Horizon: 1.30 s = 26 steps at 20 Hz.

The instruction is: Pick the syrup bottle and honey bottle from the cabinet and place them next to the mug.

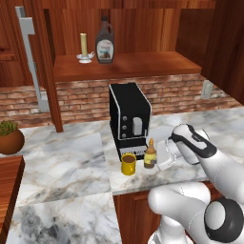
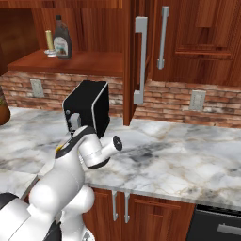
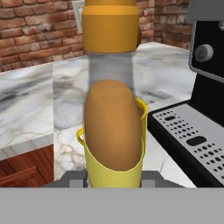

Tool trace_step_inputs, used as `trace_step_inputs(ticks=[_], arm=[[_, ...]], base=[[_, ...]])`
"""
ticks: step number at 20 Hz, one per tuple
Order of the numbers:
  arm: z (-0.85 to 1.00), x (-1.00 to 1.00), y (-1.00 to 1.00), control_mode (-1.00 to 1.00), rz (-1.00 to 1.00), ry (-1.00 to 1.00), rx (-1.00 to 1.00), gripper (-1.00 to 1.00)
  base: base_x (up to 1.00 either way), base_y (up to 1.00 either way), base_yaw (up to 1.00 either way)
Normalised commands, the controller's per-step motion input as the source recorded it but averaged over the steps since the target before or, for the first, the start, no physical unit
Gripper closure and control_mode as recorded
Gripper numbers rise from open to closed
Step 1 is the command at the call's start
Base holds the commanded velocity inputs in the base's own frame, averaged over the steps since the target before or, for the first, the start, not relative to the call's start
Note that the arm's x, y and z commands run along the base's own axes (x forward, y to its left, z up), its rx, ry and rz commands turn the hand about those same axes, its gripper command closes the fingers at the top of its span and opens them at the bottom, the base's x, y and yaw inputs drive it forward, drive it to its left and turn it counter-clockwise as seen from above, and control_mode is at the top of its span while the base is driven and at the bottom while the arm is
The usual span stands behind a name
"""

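On the cabinet (image 1: pixel 143 66) shelf, the syrup bottle (image 1: pixel 105 43) shows a white-and-red label, writing unreadable; a candle (image 1: pixel 84 45) stands beside it. Below, the gripper (image 1: pixel 161 155) is next to the honey bottle (image 1: pixel 150 155) beside the mug (image 1: pixel 128 164); the coffee machine (image 1: pixel 128 116) stands just behind.

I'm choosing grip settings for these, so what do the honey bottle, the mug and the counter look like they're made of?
Honey bottle: probably smooth plastic, amber body and see-through neck in the hand view. Mug: glossy yellow, ceramic or plastic; the look leaves it open. Counter: polished marble-like stone, white with grey and tan veins.
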Motion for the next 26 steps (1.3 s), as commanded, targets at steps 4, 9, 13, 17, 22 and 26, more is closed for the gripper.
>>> trace_step_inputs(ticks=[4, 9, 13, 17, 22, 26], arm=[[-0.20, 0.00, 0.00, -1.00, 0.00, 0.00, 0.00, 1.00], [-0.29, 0.00, 0.00, -1.00, 0.00, 0.00, 0.00, 1.00], [-0.32, 0.00, 0.01, -1.00, 0.00, 0.00, 0.00, 1.00], [-0.26, 0.00, 0.01, -1.00, 0.00, 0.00, 0.00, 1.00], [-0.19, 0.00, 0.03, -1.00, 0.00, 0.00, 0.00, 1.00], [-0.05, 0.04, 0.02, -1.00, 0.00, 0.00, 0.00, 1.00]], base=[[0.00, 0.00, 0.00], [0.00, 0.00, 0.00], [0.00, 0.00, 0.00], [0.00, 0.00, 0.00], [0.00, 0.00, 0.00], [0.00, 0.00, 0.00]])
